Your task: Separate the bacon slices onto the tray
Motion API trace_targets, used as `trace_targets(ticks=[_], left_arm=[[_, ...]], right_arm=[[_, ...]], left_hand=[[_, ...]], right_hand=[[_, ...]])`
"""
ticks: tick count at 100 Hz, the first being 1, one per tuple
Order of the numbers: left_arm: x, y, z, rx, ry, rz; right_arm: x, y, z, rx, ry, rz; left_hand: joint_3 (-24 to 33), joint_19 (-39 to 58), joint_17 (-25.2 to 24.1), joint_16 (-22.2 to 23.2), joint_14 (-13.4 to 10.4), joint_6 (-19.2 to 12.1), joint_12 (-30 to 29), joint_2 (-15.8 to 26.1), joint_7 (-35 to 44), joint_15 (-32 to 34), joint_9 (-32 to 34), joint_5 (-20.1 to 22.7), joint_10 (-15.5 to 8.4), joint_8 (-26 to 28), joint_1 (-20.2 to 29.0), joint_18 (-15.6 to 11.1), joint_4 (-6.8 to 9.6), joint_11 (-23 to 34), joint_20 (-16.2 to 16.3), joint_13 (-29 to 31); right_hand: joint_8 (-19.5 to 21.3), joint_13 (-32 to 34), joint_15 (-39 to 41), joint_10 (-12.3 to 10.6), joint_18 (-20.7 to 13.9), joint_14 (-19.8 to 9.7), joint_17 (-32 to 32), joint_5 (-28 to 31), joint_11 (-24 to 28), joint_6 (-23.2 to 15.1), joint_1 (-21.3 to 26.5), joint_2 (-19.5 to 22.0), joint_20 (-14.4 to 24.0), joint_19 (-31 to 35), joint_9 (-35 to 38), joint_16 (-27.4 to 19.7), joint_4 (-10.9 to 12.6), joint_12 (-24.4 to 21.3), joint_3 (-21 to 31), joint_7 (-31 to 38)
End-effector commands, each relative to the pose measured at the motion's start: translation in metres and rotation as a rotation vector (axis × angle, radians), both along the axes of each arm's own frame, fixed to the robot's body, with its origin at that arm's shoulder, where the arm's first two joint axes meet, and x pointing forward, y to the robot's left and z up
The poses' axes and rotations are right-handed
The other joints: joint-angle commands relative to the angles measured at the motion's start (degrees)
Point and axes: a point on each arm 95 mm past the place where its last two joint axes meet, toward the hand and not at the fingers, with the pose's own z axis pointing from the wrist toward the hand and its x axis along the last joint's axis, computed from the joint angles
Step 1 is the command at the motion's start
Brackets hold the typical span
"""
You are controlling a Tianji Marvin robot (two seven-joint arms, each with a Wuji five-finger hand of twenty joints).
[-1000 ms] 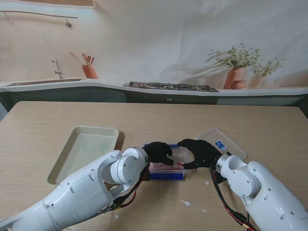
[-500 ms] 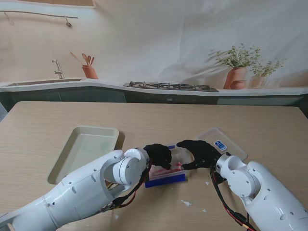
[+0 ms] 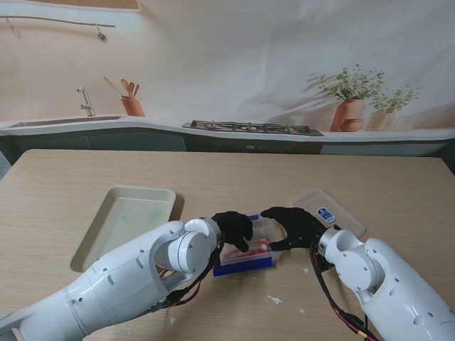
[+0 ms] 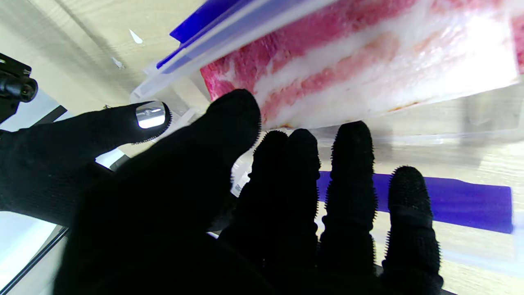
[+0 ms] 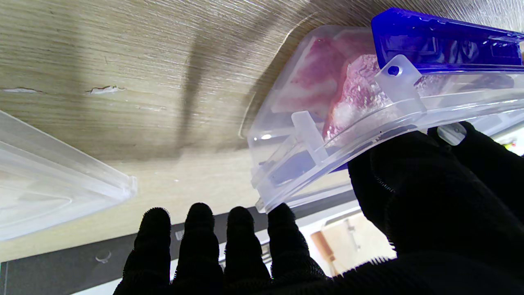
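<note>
Two hands are working at the bacon container [image 3: 250, 250].
Right hand [image 3: 293, 226] is gripping its end; left hand [image 3: 233, 229], fingers spread, is touching the bacon [image 4: 352, 69].

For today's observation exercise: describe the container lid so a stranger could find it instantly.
Start at the wide wooden table and look to its right side, just beyond the black-gloved right hand. The flat clear plastic lid lies there alone; unlike the blue-edged bacon box, it is empty and carries a small blue sticker.
</note>
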Motion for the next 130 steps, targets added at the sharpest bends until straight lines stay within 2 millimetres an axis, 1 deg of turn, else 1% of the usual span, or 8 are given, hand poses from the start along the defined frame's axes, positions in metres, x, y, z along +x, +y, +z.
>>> trace_targets(ticks=[1,24,43,55,64,81,93,130], left_arm=[[-0.0014,0.0011,-0.0037,0.019,0.033,0.007],[-0.0008,0.0015,-0.0047,0.039,0.043,0.007],[-0.0007,0.0026,-0.0054,0.053,0.019,-0.022],[-0.0002,0.0035,-0.0055,0.054,0.007,-0.029],[0.0002,0.0038,-0.0057,0.045,-0.013,-0.023],[0.0000,0.0043,-0.0042,0.036,-0.061,-0.031],[-0.0008,0.0054,-0.0020,0.040,-0.062,-0.038],[-0.0012,0.0076,0.0002,0.032,-0.102,-0.050]], right_arm=[[-0.0021,0.0028,-0.0041,0.000,0.019,0.009],[-0.0018,0.0030,-0.0043,0.000,0.015,0.011],[-0.0021,0.0032,-0.0046,0.000,0.015,0.008],[-0.0022,0.0035,-0.0048,0.000,0.016,0.005],[-0.0023,0.0036,-0.0049,-0.001,0.016,0.005],[-0.0022,0.0037,-0.0050,-0.001,0.017,0.004],[-0.0021,0.0039,-0.0052,-0.002,0.019,0.005],[-0.0020,0.0044,-0.0055,-0.003,0.020,0.007]], left_hand=[[1.61,-3.60,-1.68,2.01,-1.55,5.11,1.22,-3.24,-2.55,2.57,4.92,-1.63,-6.89,-0.75,1.79,1.72,-2.86,5.41,-0.48,2.51],[2.35,-3.69,-1.33,6.10,-2.90,6.67,2.17,-4.14,-3.32,5.46,6.12,1.66,-8.20,-1.14,1.69,1.97,-3.24,12.69,-0.38,5.16],[3.27,-5.94,-6.74,8.24,-3.79,-3.98,3.37,-3.48,10.37,5.64,2.81,0.35,-10.89,2.85,-1.31,0.19,-3.41,15.23,-1.81,0.58],[0.57,-8.06,-9.33,7.88,-2.97,-11.27,3.76,-3.23,22.97,5.17,1.93,0.49,-10.79,3.96,-0.24,0.57,-3.14,14.29,-3.44,-2.08],[0.27,-8.85,-9.75,6.55,-1.96,-13.64,3.28,-2.07,25.56,3.13,0.98,2.59,-9.80,5.24,-0.18,0.99,-2.97,11.38,-3.92,-3.64],[0.16,-9.35,-10.54,4.72,-0.46,-13.51,1.74,-0.52,24.87,0.75,-1.69,3.97,-7.13,6.04,0.40,0.08,-2.52,3.06,-4.40,-7.37],[0.41,-10.10,-10.71,-0.93,1.10,-10.05,-18.68,1.21,24.06,-5.16,-2.68,2.62,-2.11,10.24,0.98,0.14,-1.98,-9.46,-4.96,-6.96],[1.35,-12.25,-11.56,-1.79,1.40,-8.33,-22.81,2.27,25.74,-5.24,-0.71,1.05,-1.05,12.03,0.86,0.81,-1.57,-9.09,-6.03,-6.64]], right_hand=[[0.24,-1.61,0.61,-0.64,0.08,-1.62,0.35,0.00,0.44,0.56,0.86,-0.70,1.28,0.32,-0.80,0.58,-0.98,0.35,-0.11,0.23],[0.27,-1.64,0.86,-0.62,0.14,-1.55,0.49,0.06,0.57,0.59,0.83,-0.77,1.31,0.39,-0.82,0.71,-0.98,0.41,0.11,0.29],[0.27,-1.64,1.00,-0.59,0.12,-1.52,0.55,0.10,0.61,0.55,0.82,-0.72,1.38,0.48,-0.80,0.78,-0.99,0.43,0.20,0.33],[0.26,-1.64,1.10,-0.63,0.18,-1.33,0.56,0.07,0.62,0.58,0.84,-0.58,1.44,0.54,-0.81,0.83,-1.00,0.43,0.22,0.32],[0.26,-1.67,1.16,-0.60,0.15,-1.35,0.51,0.10,0.64,0.53,0.92,-0.51,1.48,0.57,-0.81,0.86,-0.99,0.44,0.25,0.34],[0.25,-1.66,1.19,-0.62,0.16,-1.39,0.51,0.11,0.66,0.52,0.93,-0.45,1.52,0.61,-0.81,0.88,-1.00,0.45,0.19,0.36],[0.25,-1.65,1.23,-0.70,0.17,-1.36,0.52,0.10,0.71,0.47,0.94,-0.56,1.55,0.64,-0.76,0.89,-1.00,0.46,0.17,0.37],[0.23,-1.68,1.21,-0.65,0.16,-1.47,0.52,0.09,0.69,0.58,1.01,-0.57,1.59,0.64,-0.83,0.88,-0.99,0.45,0.23,0.40]])
